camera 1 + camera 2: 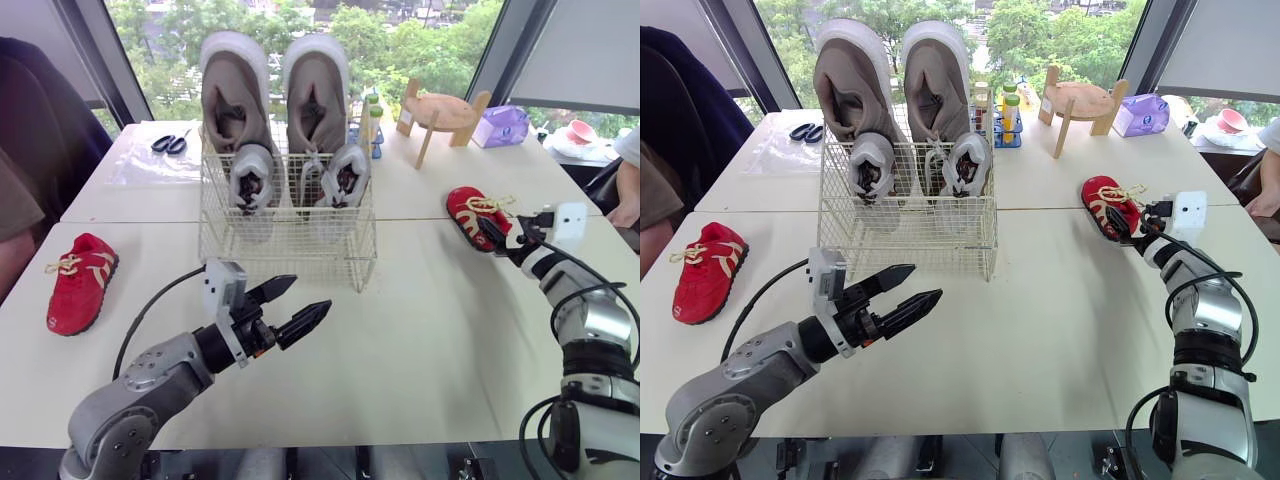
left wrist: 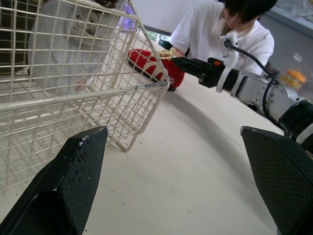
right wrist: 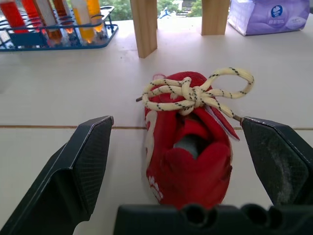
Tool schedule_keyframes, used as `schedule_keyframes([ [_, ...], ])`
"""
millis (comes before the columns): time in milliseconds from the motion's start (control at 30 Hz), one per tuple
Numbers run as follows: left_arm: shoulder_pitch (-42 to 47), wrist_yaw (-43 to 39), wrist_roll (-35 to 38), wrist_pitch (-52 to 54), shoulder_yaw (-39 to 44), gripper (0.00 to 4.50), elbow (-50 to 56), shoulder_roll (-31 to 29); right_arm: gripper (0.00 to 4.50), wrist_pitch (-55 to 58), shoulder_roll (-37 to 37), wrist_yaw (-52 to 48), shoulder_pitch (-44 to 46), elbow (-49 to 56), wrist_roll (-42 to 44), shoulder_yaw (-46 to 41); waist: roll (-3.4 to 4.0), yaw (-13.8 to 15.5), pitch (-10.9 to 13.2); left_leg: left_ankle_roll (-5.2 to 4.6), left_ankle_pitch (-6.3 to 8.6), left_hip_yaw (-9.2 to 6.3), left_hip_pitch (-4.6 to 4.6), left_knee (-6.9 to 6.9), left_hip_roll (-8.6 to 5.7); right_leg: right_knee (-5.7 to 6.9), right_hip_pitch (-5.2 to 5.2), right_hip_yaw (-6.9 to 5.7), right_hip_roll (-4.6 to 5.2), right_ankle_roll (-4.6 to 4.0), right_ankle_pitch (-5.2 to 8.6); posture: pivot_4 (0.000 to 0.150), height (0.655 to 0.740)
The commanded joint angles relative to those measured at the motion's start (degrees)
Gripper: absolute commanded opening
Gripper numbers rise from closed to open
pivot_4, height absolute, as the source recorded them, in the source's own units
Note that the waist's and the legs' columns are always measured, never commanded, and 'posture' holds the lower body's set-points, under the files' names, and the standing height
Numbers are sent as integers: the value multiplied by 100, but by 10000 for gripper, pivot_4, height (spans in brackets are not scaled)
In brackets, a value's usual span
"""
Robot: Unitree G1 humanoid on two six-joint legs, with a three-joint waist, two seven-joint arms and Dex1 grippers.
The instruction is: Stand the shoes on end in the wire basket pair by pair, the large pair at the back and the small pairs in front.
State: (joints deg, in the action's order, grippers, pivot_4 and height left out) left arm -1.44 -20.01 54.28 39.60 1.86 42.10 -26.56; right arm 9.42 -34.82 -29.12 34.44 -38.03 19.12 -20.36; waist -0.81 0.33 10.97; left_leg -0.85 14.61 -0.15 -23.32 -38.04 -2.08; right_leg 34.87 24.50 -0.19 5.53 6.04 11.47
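The right tool [image 3: 176, 120] is spread wide with nothing in it. Its two fingers stand either side of the heel of a red shoe [image 3: 188, 156], which lies sole-down on the worktop [image 1: 420, 330] directly between and just ahead of them, its toe and knotted cream lace pointing away. That straddle looks deliberate: coming in from the heel end lets the fingers close across the shoe's narrow width, and held that way it could be tipped up onto its toe for the basket. No contact can be made out yet, so I judge this the approach before the pinch. The left tool [image 1: 310, 293] is likewise released and carries nothing. It hangs above the worktop with the wire basket [image 1: 285, 245] just beyond its fingertips, probably waiting near the drop point or ready to steady the wire. Inside the basket the large tan pair [image 1: 235, 100] stands on end along the far wall from that tool. A small grey pair [image 1: 252, 175] stands upright just in front of the tan shoes, on the side nearer the tool, which leaves the closest strip of the basket free. The other red shoe [image 1: 82, 280] lies flat well off to the left tool's outer side, untouched. By this layout only the red pair remains to be stood in that front gap.
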Motion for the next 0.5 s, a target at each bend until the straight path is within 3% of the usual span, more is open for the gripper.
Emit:
schedule_keyframes([
  [33, -21, 22, -158, -154, -28, 44538, 99, 58, 45000, -455, -60, -127, 346, -667, -206, 86, 0, -7, 0, 0, 0, 0, 0, 0, 0, 0, 0, 0, 0, 0, 0, 1500, 7400],
  [433, -201, 90, -500, 21, -10, 44538, 268, -168, 45000, -1232, 43, 8, 1310, -2857, -693, 326, 0, -43, 0, 0, 0, -3, 0, 0, 1, -1, -1, 0, 0, 0, 0, 1500, 7400],
  [500, -183, 332, -528, 259, 99, 45000, 328, -326, 36910, -1357, 69, 55, 1328, -2994, -766, 352, 0, -63, 0, 0, 0, -3, -1, 1, 1, -4, -1, 0, 0, 0, 0, 1500, 7400],
])
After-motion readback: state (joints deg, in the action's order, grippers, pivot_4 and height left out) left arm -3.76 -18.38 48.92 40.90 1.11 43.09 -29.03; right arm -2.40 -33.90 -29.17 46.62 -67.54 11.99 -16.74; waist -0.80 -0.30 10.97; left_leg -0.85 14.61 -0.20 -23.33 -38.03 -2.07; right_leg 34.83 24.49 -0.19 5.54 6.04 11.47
